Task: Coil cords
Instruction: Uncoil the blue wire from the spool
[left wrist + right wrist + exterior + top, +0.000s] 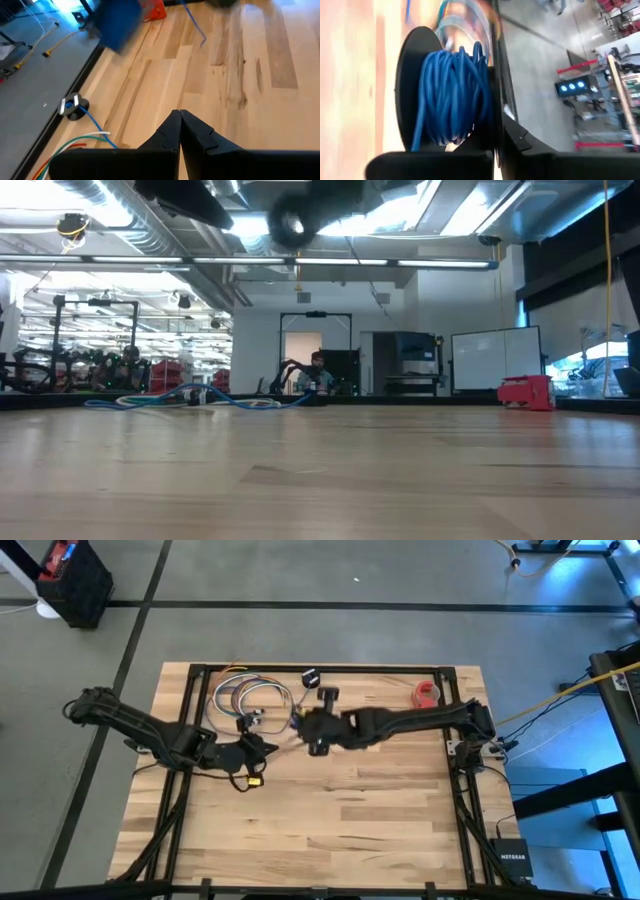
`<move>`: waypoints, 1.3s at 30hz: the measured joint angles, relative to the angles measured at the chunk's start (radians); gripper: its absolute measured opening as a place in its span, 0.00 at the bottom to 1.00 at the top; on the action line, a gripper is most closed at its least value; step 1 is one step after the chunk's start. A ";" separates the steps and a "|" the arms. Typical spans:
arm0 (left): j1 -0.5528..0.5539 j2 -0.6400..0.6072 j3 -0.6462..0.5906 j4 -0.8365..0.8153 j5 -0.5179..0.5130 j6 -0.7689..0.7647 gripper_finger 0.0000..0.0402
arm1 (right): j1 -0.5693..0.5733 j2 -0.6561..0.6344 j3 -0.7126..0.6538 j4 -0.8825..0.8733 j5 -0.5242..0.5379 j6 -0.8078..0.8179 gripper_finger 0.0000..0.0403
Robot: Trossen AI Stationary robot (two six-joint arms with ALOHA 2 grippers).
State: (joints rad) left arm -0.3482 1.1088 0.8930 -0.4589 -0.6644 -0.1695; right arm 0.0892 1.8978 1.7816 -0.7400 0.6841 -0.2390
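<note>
The left claw [179, 131] hangs over the left middle of the pale wooden plank bench [330, 830], its two dark fingers pressed flat together with nothing between them. Its arm comes in from the left side, bent at the elbow.

The right claw [318, 732] reaches across from the right side, its arm stretched long and nearly straight, to the middle of the bench toward the back. It is closed on a round black spool [412, 90] with thin blue cord [451, 95] wound thickly around it.

More of that blue cord runs loose over the wood to a small black round disc [74, 106] near the bench edge.

Farther back lie a bundle of colourful looped wires [245, 698] and a red tape roll [428, 693].
</note>
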 joint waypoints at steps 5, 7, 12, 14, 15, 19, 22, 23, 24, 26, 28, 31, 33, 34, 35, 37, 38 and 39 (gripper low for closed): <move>-0.004 0.000 -0.050 0.044 -0.005 0.001 0.00 | 0.039 0.000 -0.232 0.088 0.073 0.005 0.01; -0.004 0.000 -0.065 0.060 -0.005 0.002 0.00 | 0.056 0.000 -0.336 0.167 0.093 -0.014 0.01; 0.009 0.000 -0.095 0.106 -0.005 0.024 0.00 | 0.089 0.001 -0.584 0.467 0.121 -0.084 0.01; 0.017 0.000 -0.099 0.127 -0.005 0.026 0.00 | 0.090 0.002 -0.664 0.585 0.129 -0.114 0.01; 0.022 0.000 -0.101 0.131 -0.006 0.027 0.00 | 0.089 0.004 -0.700 0.636 0.130 -0.135 0.01; 0.035 0.000 -0.101 0.137 -0.005 0.022 0.00 | 0.078 0.028 -0.798 0.763 0.085 -0.176 0.02; 0.039 0.000 -0.101 0.144 -0.005 0.021 0.00 | 0.068 0.064 -0.813 0.819 0.063 -0.188 0.02; 0.039 0.000 -0.101 0.147 -0.005 0.021 0.00 | 0.064 0.075 -0.809 0.829 0.063 -0.189 0.02; 0.039 0.000 -0.102 0.153 -0.005 0.021 0.00 | 0.059 0.089 -0.810 0.845 0.056 -0.190 0.02; 0.039 0.000 -0.102 0.160 -0.005 0.021 0.00 | 0.043 0.104 -0.810 0.870 0.024 -0.184 0.03; 0.039 0.000 -0.102 0.157 -0.004 0.020 0.00 | 0.032 0.109 -0.809 0.886 0.000 -0.156 0.04; 0.039 0.000 -0.102 0.157 -0.002 0.018 0.00 | 0.022 0.108 -0.810 0.890 -0.021 -0.142 0.09; 0.039 0.001 -0.102 0.156 -0.001 0.017 0.00 | 0.022 0.108 -0.811 0.889 -0.023 -0.143 0.14; 0.039 0.001 -0.102 0.156 -0.001 0.017 0.00 | 0.022 0.108 -0.811 0.889 -0.022 -0.143 0.17; 0.039 0.001 -0.102 0.156 -0.001 0.016 0.00 | 0.022 0.109 -0.811 0.889 -0.022 -0.143 0.21; 0.039 0.001 -0.102 0.156 -0.001 0.014 0.00 | 0.024 0.104 -0.811 0.887 -0.022 -0.143 0.27; 0.039 0.001 -0.102 0.156 -0.001 0.013 0.00 | 0.030 0.100 -0.811 0.886 -0.021 -0.143 0.30; 0.039 0.001 -0.102 0.156 -0.001 0.013 0.00 | 0.035 0.092 -0.811 0.885 -0.016 -0.143 0.33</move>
State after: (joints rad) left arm -0.3096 1.1099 0.7914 -0.3031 -0.6652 -0.1567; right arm 0.1242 1.9900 0.9701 0.1452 0.6678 -0.3824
